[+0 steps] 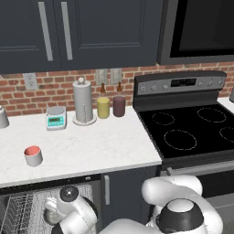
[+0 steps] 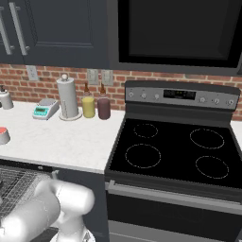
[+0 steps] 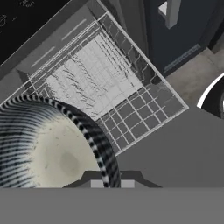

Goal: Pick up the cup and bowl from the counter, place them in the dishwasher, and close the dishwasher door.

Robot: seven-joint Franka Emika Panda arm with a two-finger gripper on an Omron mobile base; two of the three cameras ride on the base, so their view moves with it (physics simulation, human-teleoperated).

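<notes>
No writing is reading clearly; the gripper (image 3: 109,181) is clamping the bowl (image 3: 48,148) over the dishwasher (image 3: 100,83) rack, the cup (image 1: 33,156) sitting on the white counter (image 1: 91,146).

The white-grey cup (image 1: 33,156) with its red inside stands upright at the left of the worktop (image 1: 91,146), while the striped, speckled bowl (image 3: 48,144) fills the lower left above the dishwasher's wire rack (image 3: 105,83).
</notes>
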